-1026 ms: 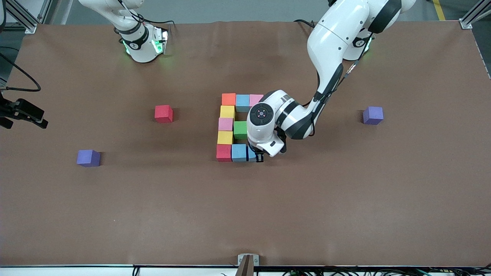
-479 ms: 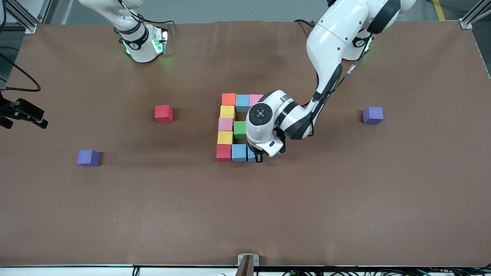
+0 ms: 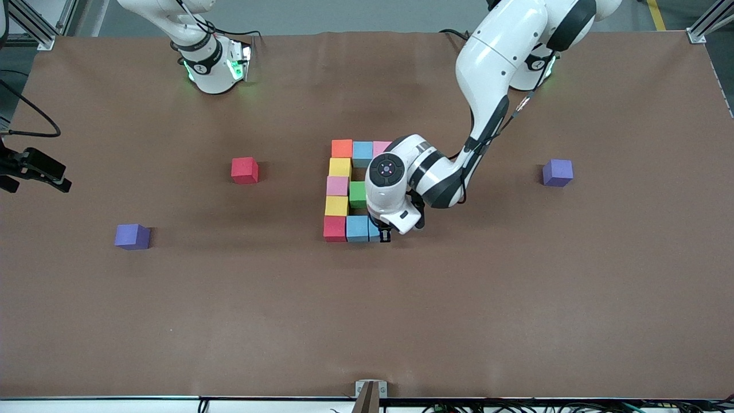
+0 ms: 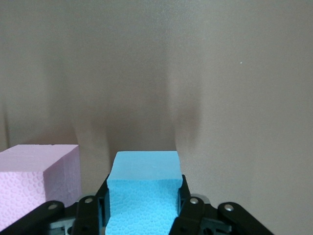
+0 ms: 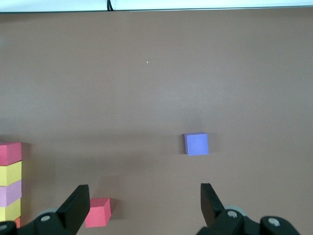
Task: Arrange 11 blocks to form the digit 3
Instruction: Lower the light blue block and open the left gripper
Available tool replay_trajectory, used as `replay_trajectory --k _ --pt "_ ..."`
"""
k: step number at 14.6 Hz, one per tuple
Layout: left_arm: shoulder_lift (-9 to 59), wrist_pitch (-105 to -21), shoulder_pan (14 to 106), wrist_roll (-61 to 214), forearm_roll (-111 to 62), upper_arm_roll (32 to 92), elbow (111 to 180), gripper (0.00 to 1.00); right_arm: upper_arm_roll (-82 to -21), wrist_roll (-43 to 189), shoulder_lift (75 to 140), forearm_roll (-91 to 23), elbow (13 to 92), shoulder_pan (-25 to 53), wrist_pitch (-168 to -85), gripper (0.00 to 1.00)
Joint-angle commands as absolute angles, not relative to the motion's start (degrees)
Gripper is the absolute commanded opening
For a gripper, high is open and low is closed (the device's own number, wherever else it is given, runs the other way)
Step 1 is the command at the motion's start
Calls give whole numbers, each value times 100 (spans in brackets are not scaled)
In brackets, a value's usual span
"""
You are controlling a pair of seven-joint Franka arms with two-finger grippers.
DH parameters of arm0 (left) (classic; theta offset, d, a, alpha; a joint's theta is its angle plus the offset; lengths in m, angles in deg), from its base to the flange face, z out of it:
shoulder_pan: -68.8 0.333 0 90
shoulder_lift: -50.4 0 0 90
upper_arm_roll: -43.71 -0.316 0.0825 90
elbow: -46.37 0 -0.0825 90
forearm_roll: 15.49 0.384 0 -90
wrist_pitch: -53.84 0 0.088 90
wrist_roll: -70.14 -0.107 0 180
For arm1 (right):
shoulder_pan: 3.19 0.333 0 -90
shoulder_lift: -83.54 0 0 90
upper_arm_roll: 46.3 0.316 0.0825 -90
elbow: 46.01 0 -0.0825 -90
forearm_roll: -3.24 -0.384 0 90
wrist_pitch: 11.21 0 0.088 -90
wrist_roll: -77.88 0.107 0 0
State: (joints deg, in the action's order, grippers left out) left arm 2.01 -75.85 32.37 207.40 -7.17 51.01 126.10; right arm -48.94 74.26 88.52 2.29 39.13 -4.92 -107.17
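We see a brown table [image 3: 516, 298] with two white arms based along its robot edge. The left arm reaches to the middle, its left pincer [image 3: 383, 235] pinching a light blue block [image 4: 142, 188] at the end of the figure's row nearest the front camera, just beside another light blue block [image 3: 356, 228].

The right arm waits; its right pincer [image 5: 144, 205] is spread, over bare table near a loose red block [image 3: 245, 170].

The digit 3 [image 3: 344, 189] sits mid-table: a column of orange, yellow, pink, yellow and red cubes, with blue and pink blocks beside the orange one and a green block [image 3: 358, 194] beside the pink one.

Two purple cubes [image 3: 132, 236] lie well apart, one toward each end.

We can read no writing or brand marks anywhere.
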Motion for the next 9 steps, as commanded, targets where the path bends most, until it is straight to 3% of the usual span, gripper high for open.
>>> replay_trajectory --k 1,2,3,9 --pt "30 -7589 3153 20734 -609 5003 12406 52 -4867 7428 8750 333 4021 -530 -10753 100" --pt "30 -7597 3153 20734 -609 5003 12406 70 -4867 7428 8750 333 4012 -530 -10753 100" --pt "39 -7589 3153 20691 -600 5003 12406 100 -4867 7428 8741 333 4012 -522 -10753 100" --pt "714 -7213 3267 20112 -618 5030 12397 100 -4867 7419 8750 333 4021 -530 -10762 100"
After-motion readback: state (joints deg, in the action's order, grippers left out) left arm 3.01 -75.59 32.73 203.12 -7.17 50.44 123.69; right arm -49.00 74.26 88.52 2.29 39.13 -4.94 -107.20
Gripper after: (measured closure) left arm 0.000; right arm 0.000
